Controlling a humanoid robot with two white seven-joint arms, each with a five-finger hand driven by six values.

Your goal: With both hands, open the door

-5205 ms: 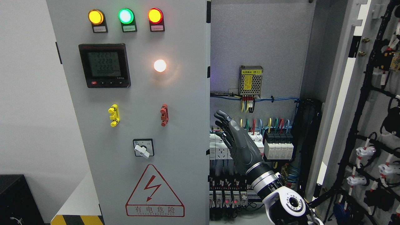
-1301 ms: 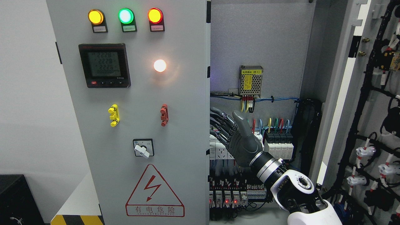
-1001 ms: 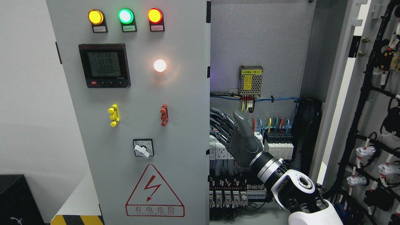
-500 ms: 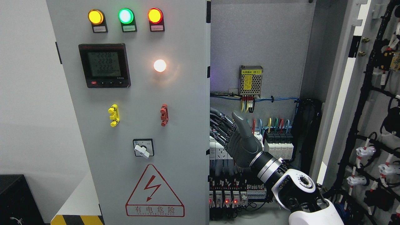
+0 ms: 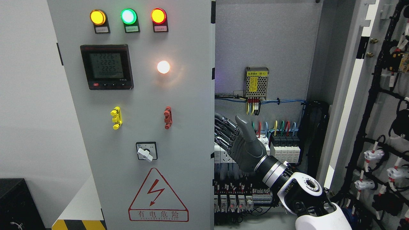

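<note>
The cabinet's left door [image 5: 143,127] is a grey panel and stands closed, its free edge [image 5: 212,134] running down the middle of the picture. The right door [image 5: 377,111] is swung wide open to the right, its cable-lined inner face towards me. My right hand [image 5: 235,137] comes up from the lower right inside the opening, thumb pointing up. Its fingers [image 5: 223,134] stretch out leftwards to the left door's free edge. The tips are hidden behind that edge, and I cannot tell if they touch it. The hand holds nothing. No left arm shows.
The left door carries three lamps [image 5: 128,16], a meter [image 5: 106,66], a white lamp [image 5: 163,67] and a rotary switch [image 5: 146,151]. Just behind my hand are breakers [image 5: 284,148], coloured wires and a power supply [image 5: 256,82]. A black box [image 5: 16,204] sits at the lower left.
Since five seconds ago my right hand has turned thumb-up, its fingertips passing just behind the left door's edge. Over the last second it stayed almost still. Neither door has moved.
</note>
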